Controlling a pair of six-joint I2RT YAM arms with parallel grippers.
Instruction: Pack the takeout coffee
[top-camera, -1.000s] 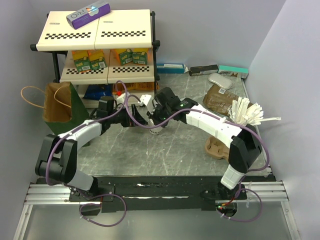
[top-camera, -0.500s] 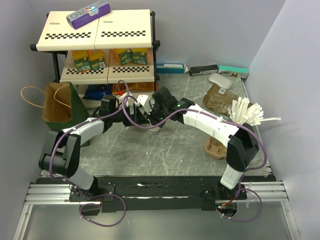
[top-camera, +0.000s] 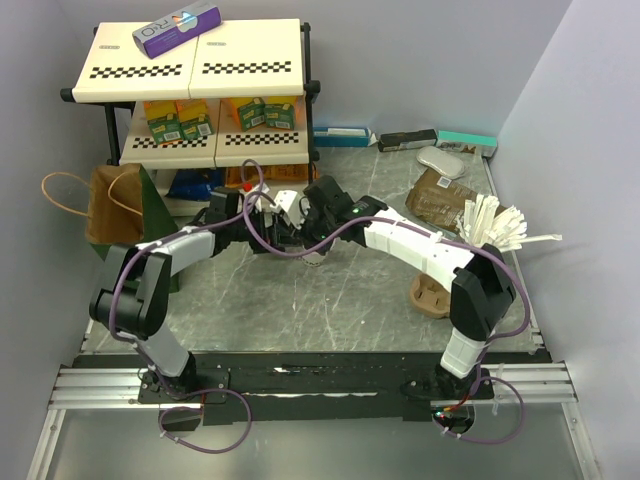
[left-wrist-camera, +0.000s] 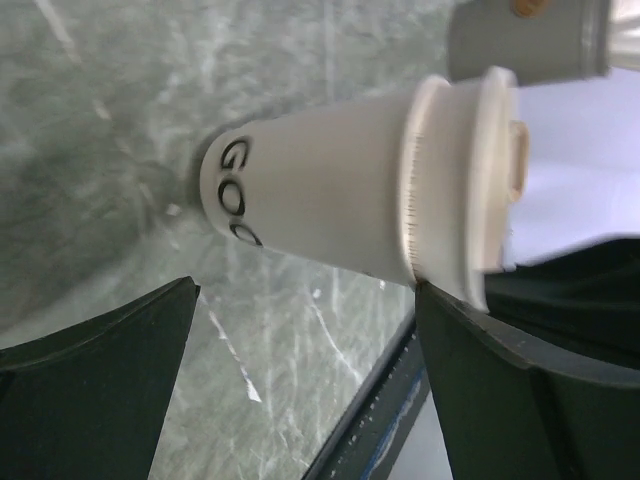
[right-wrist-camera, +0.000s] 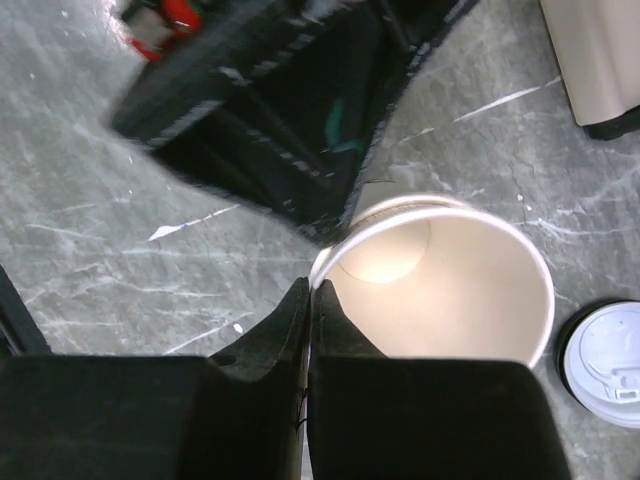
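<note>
My right gripper (right-wrist-camera: 310, 285) is shut on the rolled rim of an open white takeout coffee cup (right-wrist-camera: 450, 290), pale tan inside, one finger inside the rim and one outside. In the top view this gripper (top-camera: 312, 232) sits mid-table, with a white cup (top-camera: 314, 256) just below it. My left gripper (left-wrist-camera: 305, 290) is open and faces a white cup (left-wrist-camera: 320, 190) printed with black letters and topped by a wide white lid-like band. That cup stands just beyond its fingertips, and the right-hand finger (left-wrist-camera: 500, 380) is near the band. The left gripper (top-camera: 268, 222) is close beside the right one.
A loose white lid (right-wrist-camera: 605, 365) lies on the marble beside the held cup. The brown pulp cup tray (top-camera: 430, 295) and the grey tumbler of white sticks (top-camera: 490, 225) are on the right. A shelf rack (top-camera: 190, 60) and a brown paper bag (top-camera: 105, 205) stand at the back left.
My left arm has reached further right, bringing its open gripper up to the right gripper and the cup. The right gripper has shifted slightly left and stays shut on the rim.
</note>
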